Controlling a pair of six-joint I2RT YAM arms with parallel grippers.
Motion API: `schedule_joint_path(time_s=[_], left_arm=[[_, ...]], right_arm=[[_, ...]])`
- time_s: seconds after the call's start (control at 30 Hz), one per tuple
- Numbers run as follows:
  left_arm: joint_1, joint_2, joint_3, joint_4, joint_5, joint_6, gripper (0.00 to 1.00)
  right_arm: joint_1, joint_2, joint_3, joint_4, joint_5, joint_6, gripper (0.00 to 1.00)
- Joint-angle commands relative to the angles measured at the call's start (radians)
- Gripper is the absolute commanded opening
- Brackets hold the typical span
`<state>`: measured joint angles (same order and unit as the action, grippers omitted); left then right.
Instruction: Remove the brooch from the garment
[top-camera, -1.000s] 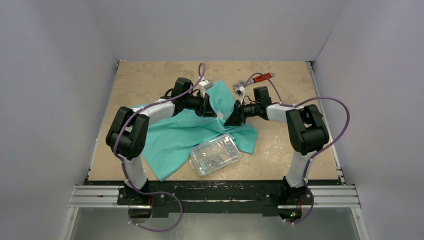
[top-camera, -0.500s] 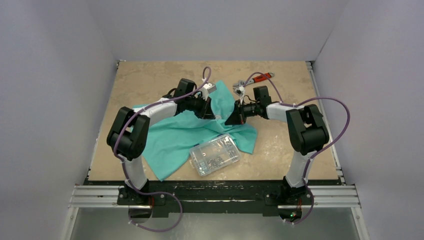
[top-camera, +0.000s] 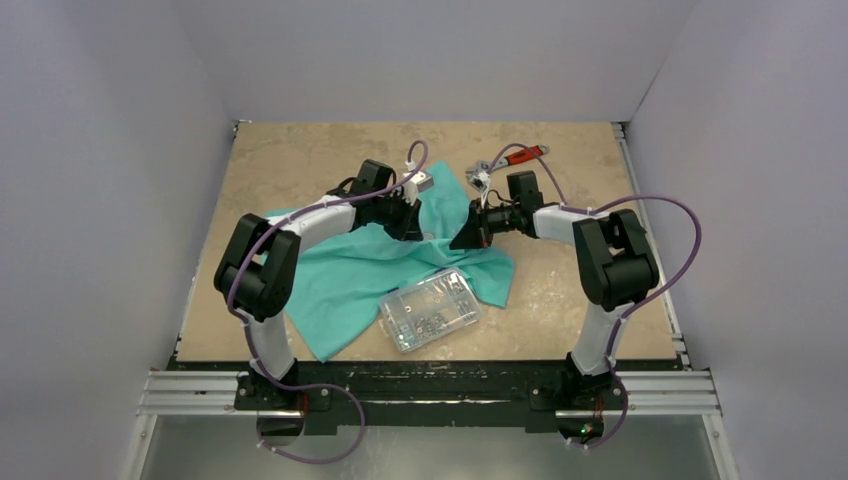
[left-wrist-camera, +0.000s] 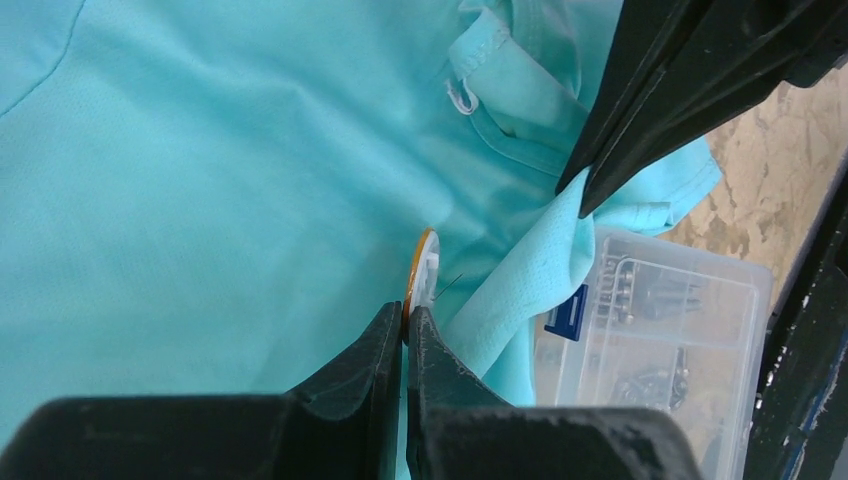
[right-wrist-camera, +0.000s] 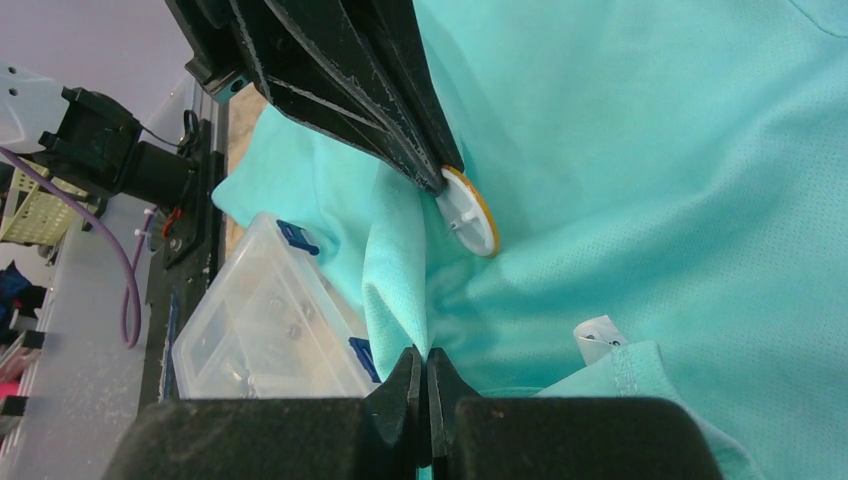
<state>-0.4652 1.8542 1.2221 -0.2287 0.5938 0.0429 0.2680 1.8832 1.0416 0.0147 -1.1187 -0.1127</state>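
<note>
The teal-green T-shirt (top-camera: 350, 275) lies crumpled across the table's middle, its white neck label (right-wrist-camera: 598, 337) showing. The brooch (left-wrist-camera: 422, 272) is a small round pin with an orange rim and white back, seen edge-on, its thin needle sticking out. It also shows in the right wrist view (right-wrist-camera: 470, 210). My left gripper (left-wrist-camera: 405, 330) is shut on the brooch's edge, above the shirt. My right gripper (right-wrist-camera: 424, 362) is shut on a pinched fold of the shirt (right-wrist-camera: 395, 270) just beside the brooch. In the top view the two grippers (top-camera: 418, 228) (top-camera: 462, 238) face each other closely.
A clear plastic box (top-camera: 430, 308) of small hardware lies on the shirt's near edge, also in the wrist views (left-wrist-camera: 660, 320) (right-wrist-camera: 260, 320). A red-handled wrench (top-camera: 520, 155) lies at the back right. Purple cables loop over both arms.
My left gripper has drawn back a little to the left and away from the right gripper, with the brooch in it. The right gripper holds its place on the fold.
</note>
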Motion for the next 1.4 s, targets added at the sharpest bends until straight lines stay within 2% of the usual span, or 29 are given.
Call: schedule_joint_path(time_s=[0.0,0.2,0.33,0.47,0.57,0.67,0.8,0.93,1.0,1.17,1.3,1.37], left_arm=[[0.006,-0.017,0.033,-0.011,-0.048,0.018,0.00],[0.056,-0.046,0.052,0.023,-0.020,-0.092,0.00],[0.078,-0.050,0.078,0.023,0.006,-0.110,0.00],[0.094,-0.053,0.099,0.016,0.022,-0.127,0.00],[0.102,-0.067,0.105,0.025,0.048,-0.150,0.00],[0.108,-0.087,0.109,0.043,0.130,-0.183,0.00],[0.112,-0.122,0.104,0.098,0.304,-0.228,0.00],[0.115,-0.153,0.106,0.160,0.404,-0.306,0.00],[0.116,-0.169,0.109,0.187,0.437,-0.346,0.00],[0.119,-0.208,0.110,0.289,0.504,-0.444,0.00],[0.120,-0.236,0.097,0.380,0.540,-0.534,0.00],[0.120,-0.244,0.087,0.436,0.561,-0.582,0.00]], right_arm=[[-0.001,-0.047,0.033,-0.010,-0.022,-0.019,0.00],[-0.001,-0.053,0.049,-0.070,-0.007,-0.067,0.15],[0.000,-0.053,0.052,-0.074,-0.003,-0.070,0.24],[0.000,-0.062,0.055,-0.076,0.009,-0.071,0.41],[-0.001,-0.084,0.055,-0.083,0.018,-0.075,0.50],[0.000,-0.114,0.063,-0.102,0.028,-0.091,0.55],[0.000,-0.172,0.073,-0.108,0.039,-0.095,0.68],[0.000,-0.233,0.089,-0.105,0.033,-0.081,0.75],[0.000,-0.269,0.098,-0.106,0.025,-0.061,0.82],[-0.001,-0.362,0.117,-0.083,-0.014,0.022,0.84],[0.000,-0.416,0.123,-0.035,-0.034,0.099,0.81],[0.000,-0.430,0.119,0.019,-0.049,0.199,0.78]])
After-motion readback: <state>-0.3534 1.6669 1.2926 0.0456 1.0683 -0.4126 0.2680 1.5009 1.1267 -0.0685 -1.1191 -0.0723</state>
